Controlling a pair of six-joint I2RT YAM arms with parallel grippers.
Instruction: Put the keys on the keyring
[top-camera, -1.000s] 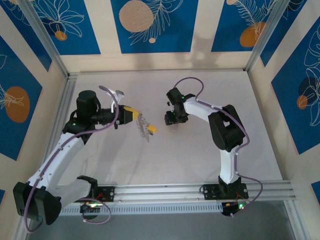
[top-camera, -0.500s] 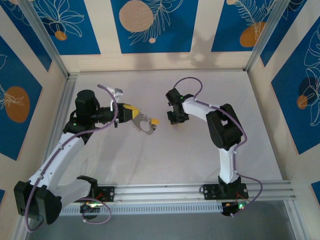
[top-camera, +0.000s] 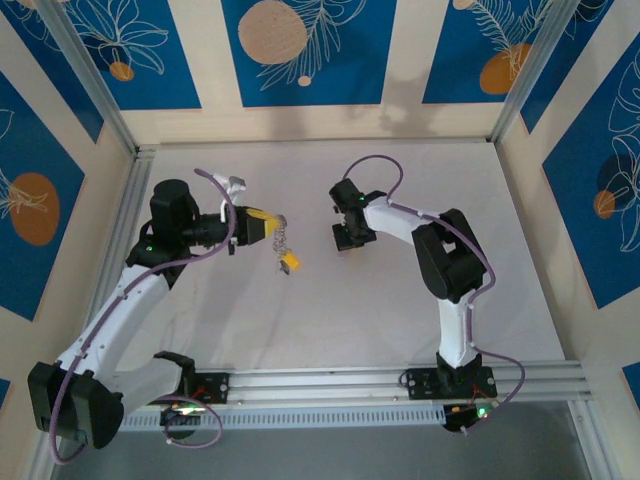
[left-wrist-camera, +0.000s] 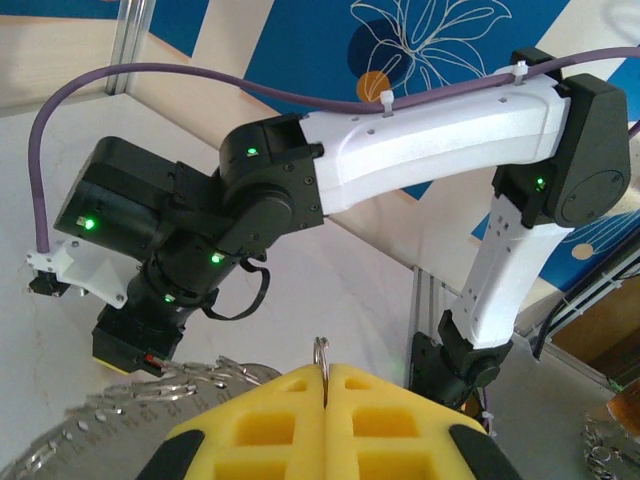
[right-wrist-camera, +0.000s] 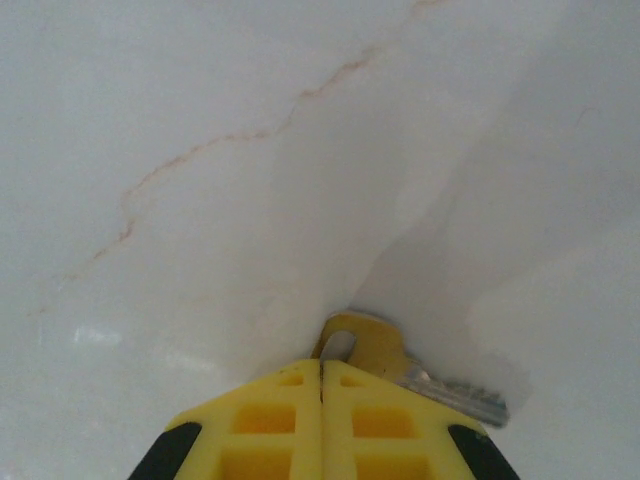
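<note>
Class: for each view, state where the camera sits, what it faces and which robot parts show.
Top: above, behind the robot, looking down on the table; both arms.
Left wrist: faces the right arm; left tool pinching the ring.
Right wrist: faces the table; right tool shut on a key.
Shared: top and left wrist show the right arm.

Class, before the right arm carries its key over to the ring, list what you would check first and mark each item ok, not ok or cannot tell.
1. The left gripper is shut on the keyring: ok, the thin hoop sticks out in front of it.
2. The right gripper is shut on the key: ok, clamped at the head end.
3. The key is lifted off the table: cannot tell; it looks close to the surface.
4. The keyring has its split opened for threading: cannot tell.
5. The two grippers are apart, not touching: ok.
6. The yellow tag hangs below the keyring, away from the right gripper: ok.
</note>
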